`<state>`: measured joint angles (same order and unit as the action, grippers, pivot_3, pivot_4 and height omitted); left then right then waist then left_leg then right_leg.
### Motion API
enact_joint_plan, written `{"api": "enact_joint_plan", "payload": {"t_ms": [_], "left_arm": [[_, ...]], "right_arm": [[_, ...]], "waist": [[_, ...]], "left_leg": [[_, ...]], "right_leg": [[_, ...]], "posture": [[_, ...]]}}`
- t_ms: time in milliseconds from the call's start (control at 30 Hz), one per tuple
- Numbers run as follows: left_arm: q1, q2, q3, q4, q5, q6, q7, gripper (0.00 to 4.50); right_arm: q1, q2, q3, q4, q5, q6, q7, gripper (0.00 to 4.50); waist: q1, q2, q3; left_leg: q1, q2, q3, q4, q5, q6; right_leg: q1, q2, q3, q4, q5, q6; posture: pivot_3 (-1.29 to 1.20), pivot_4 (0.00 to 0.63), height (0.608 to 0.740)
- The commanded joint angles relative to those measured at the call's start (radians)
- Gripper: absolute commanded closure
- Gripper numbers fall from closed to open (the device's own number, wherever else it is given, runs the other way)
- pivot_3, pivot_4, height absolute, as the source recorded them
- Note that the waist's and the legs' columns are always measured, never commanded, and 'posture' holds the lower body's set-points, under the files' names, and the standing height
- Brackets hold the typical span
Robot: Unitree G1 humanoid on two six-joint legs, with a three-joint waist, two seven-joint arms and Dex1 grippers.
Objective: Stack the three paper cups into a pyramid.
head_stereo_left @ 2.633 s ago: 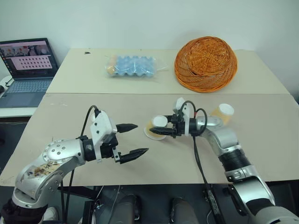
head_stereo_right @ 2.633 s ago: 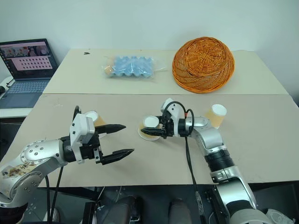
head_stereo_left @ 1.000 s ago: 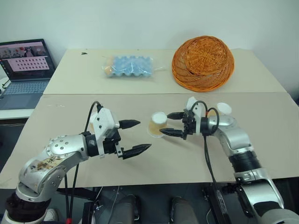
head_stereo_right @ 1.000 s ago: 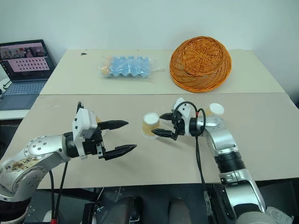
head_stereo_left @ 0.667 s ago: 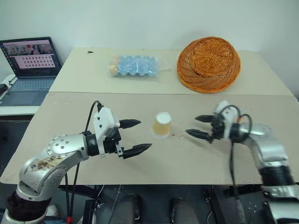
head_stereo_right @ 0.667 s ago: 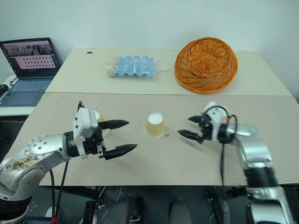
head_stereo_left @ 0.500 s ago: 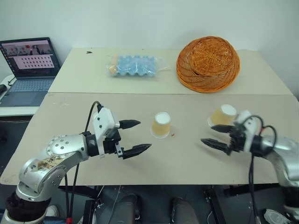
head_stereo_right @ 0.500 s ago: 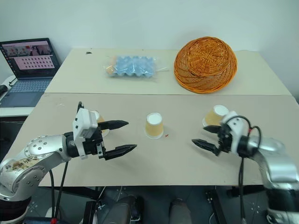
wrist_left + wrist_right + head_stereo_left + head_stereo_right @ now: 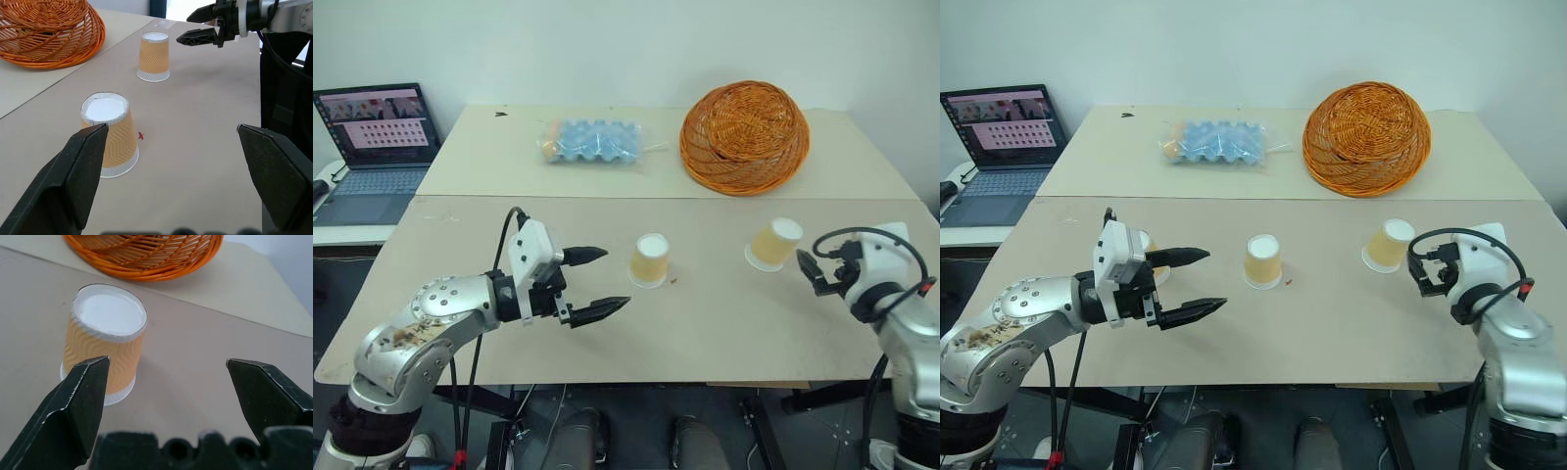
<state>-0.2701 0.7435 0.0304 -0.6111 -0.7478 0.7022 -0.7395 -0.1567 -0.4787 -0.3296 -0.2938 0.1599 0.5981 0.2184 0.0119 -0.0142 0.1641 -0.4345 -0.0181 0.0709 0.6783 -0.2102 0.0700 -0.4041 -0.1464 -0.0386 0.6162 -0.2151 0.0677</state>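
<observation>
Three paper cups stood upside down on the table (image 9: 705,333), none yet stacked. The right gripper (image 9: 1422,270) hung with its fingers spread wide and empty, pointing at the right-hand cup (image 9: 1386,244), which stood just beyond the fingertips; in the right wrist view that cup (image 9: 106,340) sat ahead of the fingers and closer to one finger than to the middle of the gap. The left gripper (image 9: 592,284) was likewise wide open and held nothing, with the middle cup (image 9: 650,260) a little beyond its fingertips and the third cup (image 9: 1152,260) partly hidden behind its upper finger. The step in hand looked to be taking the right-hand cup so it could join the middle one. To do it well, the right gripper would probably need to shift sideways until the cup was centred between the fingers, advance at mid-height, and close gently, since thin paper walls likely dent or tip under a hard or off-centre squeeze.
</observation>
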Motion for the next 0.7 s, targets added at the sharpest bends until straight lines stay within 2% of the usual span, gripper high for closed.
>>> {"api": "enact_joint_plan", "payload": {"t_ms": [33, 367, 700], "left_arm": [[-0.021, 0.002, 0.005, -0.006, -0.002, -0.002, -0.013, 0.00], [-0.020, 0.003, 0.004, -0.019, 0.006, -0.011, -0.024, 0.00], [-0.012, -0.002, 0.010, -0.026, 0.007, -0.009, -0.009, 0.00]], "right_arm": [[-0.042, 0.033, 0.005, 0.010, -0.004, -0.054, -0.031, 0.03], [-0.101, 0.028, 0.012, 0.091, 0.002, -0.085, -0.024, 0.03], [-0.193, 0.056, 0.066, 0.157, 0.006, -0.115, -0.015, 0.03]], "waist": [[-0.001, 0.000, 0.000], [-0.002, 0.000, 0.000], [-0.010, 0.000, 0.000]], "left_leg": [[0.000, 0.000, 0.000, 0.000, 0.000, 0.000], [-0.001, -0.001, 0.000, 0.000, -0.004, 0.007], [-0.001, 0.000, -0.001, 0.000, -0.004, 0.007]], "right_leg": [[0.000, 0.000, 0.000, 0.000, 0.000, 0.000], [0.000, 0.000, 0.000, -0.001, -0.001, 0.001], [0.000, 0.001, 0.000, 0.001, -0.001, 0.001]], "posture": [[0.00, 0.150, 0.726], [0.00, 0.150, 0.726], [0.00, 0.150, 0.726]]}}
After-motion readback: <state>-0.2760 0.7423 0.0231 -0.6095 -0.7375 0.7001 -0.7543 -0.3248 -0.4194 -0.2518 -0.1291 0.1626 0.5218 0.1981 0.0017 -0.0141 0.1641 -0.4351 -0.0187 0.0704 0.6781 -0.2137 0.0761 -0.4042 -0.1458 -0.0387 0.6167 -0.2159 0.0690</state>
